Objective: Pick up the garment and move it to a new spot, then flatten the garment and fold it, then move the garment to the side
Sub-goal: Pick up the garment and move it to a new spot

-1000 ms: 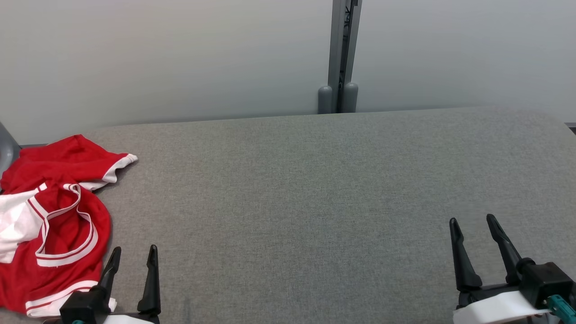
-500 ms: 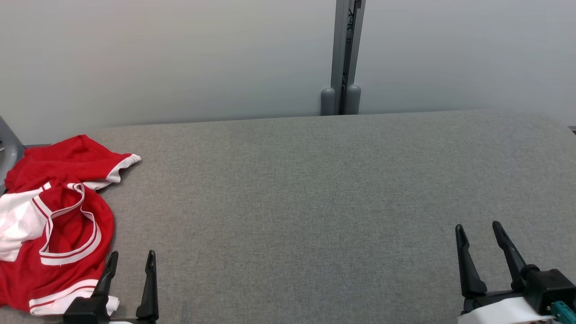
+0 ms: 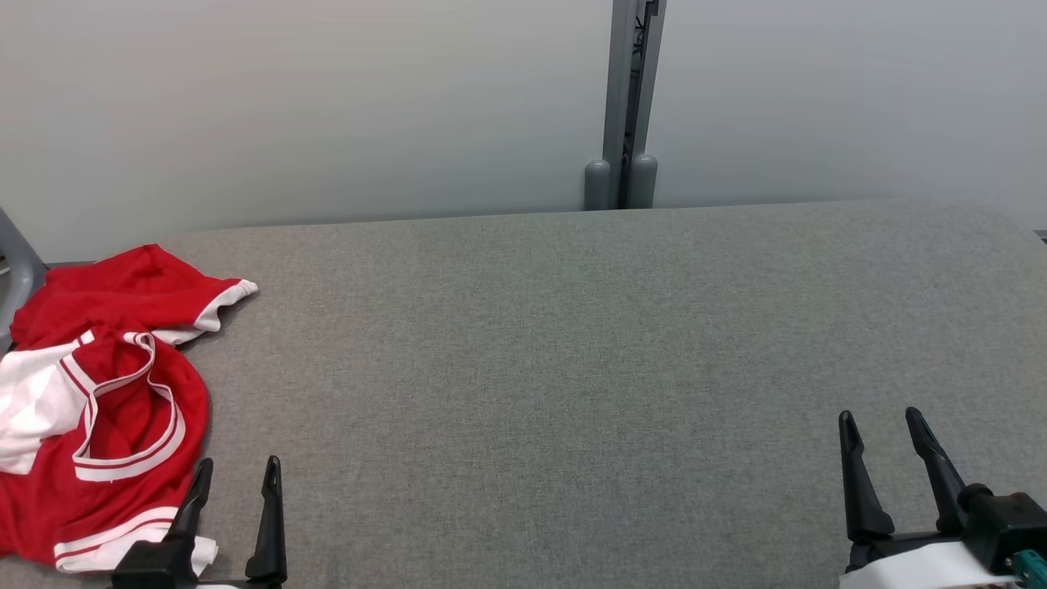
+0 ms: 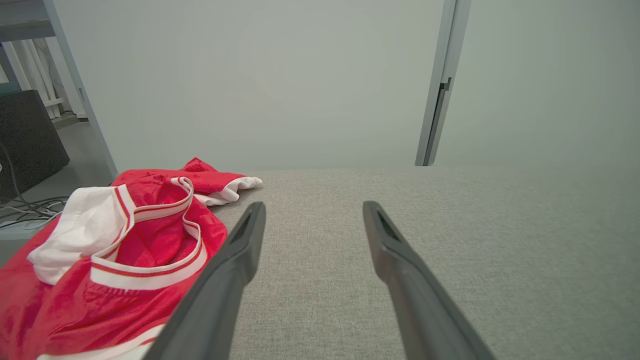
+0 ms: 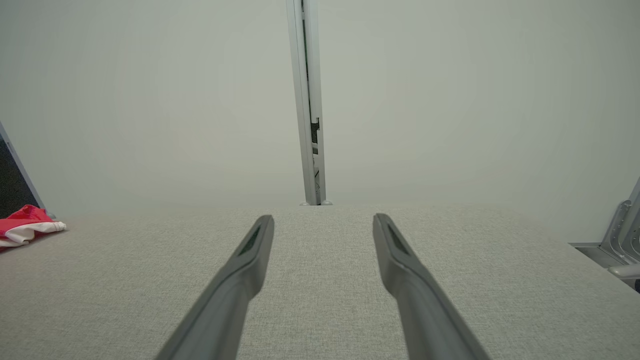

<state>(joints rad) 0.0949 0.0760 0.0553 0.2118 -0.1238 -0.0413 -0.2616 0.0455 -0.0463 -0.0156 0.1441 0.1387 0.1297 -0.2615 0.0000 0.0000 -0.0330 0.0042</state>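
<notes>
The left gripper (image 3: 238,462) hangs with its two dark fingers (image 3: 268,515) spread apart and nothing between them, just beside the garment (image 3: 106,384), at its near right corner and close to the white-banded hem. The right gripper (image 3: 879,414) is spread wide and empty too, well apart from the garment, far across the grey padded table (image 3: 572,352). The garment lies crumpled in a red and white heap at the table's left end.

My worry is the pick-up. The heap is several layers bunched together, so a pinch near the hem might catch only one loose layer or a striped band. The rest would then drag, twist, or slip over the table edge right beside the garment. Coming down too steeply, the fingers could dig into the padding instead of sliding under the cloth.

The garment's left side is cut off in the head view, so I can't say how much overhangs. Which opening is neck and which is sleeve is hard to make out, and whatever lies under the folds is hidden.
</notes>
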